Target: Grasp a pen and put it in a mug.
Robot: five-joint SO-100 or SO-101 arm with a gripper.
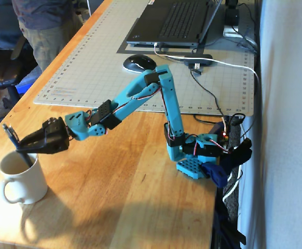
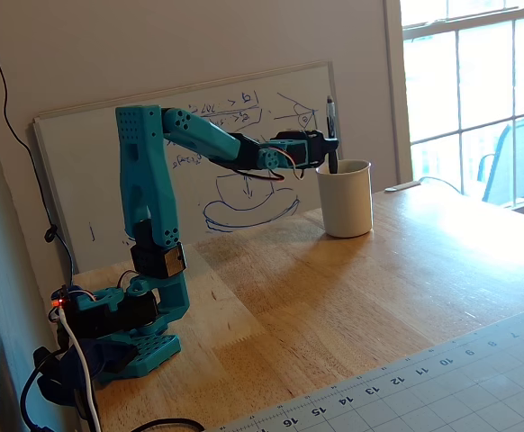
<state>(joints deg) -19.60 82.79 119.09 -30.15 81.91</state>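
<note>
The pen (image 1: pixel 15 143) is held between the closed jaws of the gripper (image 1: pixel 24 149) near mid-shaft, its lower end already dipped inside the mug (image 1: pixel 20 176) (rim barely cleared). It is judged light, stiff and smooth, so slipping or tilting is possible; the ceramic mug is judged heavy enough to stay put.

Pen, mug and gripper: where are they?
pen (image 2: pixel 330 121), a fixed view, upper shaft above the rim.
mug (image 1: pixel 27 182), a fixed view, outer wall.
gripper (image 1: pixel 24 149), a fixed view, fingertips clamping the pen.

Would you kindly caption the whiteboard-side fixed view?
Pincer lowers the pen tip-first into the mug.
</note>
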